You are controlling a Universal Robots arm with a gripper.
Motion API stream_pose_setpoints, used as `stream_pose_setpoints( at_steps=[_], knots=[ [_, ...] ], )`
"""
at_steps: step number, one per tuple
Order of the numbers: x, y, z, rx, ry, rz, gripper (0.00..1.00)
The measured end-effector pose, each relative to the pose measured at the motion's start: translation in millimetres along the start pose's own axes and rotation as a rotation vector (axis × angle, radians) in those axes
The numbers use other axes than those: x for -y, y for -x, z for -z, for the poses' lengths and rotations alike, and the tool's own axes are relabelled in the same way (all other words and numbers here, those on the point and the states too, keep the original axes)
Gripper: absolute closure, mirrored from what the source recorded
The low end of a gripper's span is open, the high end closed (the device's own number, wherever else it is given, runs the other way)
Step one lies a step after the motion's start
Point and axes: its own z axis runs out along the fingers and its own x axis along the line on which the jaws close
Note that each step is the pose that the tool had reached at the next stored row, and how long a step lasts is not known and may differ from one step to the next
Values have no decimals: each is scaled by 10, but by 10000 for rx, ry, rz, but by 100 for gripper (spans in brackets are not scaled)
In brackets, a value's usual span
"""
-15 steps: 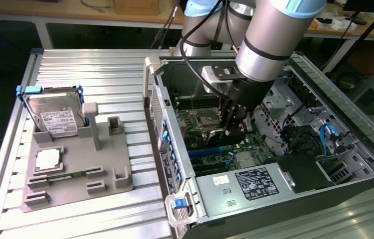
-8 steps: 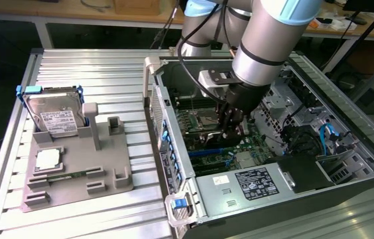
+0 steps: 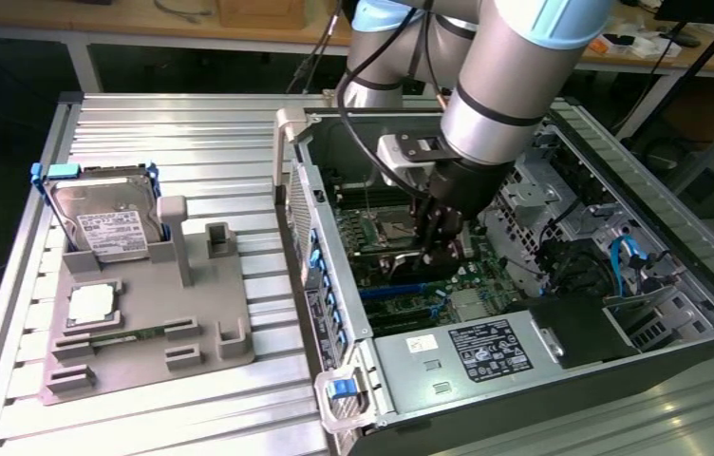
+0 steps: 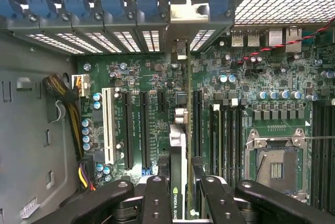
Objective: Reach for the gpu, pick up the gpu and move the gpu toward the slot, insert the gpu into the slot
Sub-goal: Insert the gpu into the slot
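Note:
My gripper (image 3: 437, 242) reaches down into the open computer case (image 3: 331, 285), over the green motherboard (image 3: 370, 233). It is shut on the gpu (image 4: 178, 145), a thin dark card seen edge-on between the black fingers (image 4: 157, 198). The card's silvery bracket (image 4: 181, 17) points at the case's rear wall. In the exterior view the gpu (image 3: 398, 263) hangs dark under the gripper, close to the board. A long black slot (image 4: 197, 124) runs right beside the card, parallel to it. Whether the card's edge sits in a slot, I cannot tell.
More black slots (image 4: 128, 130) and a white slot (image 4: 108, 124) lie beside the card. The processor socket (image 4: 275, 164) and a cable bundle (image 4: 65, 103) flank them. Outside the case, a hard drive (image 3: 103, 223) and a square chip (image 3: 91, 302) rest on a grey fixture (image 3: 155, 332).

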Motion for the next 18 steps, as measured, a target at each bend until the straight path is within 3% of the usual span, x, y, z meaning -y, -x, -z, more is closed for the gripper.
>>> stream_pose_setpoints(
  at_steps=[18],
  knots=[
    [-45, -1, -45, 4, 0, 2, 73]
  ],
)
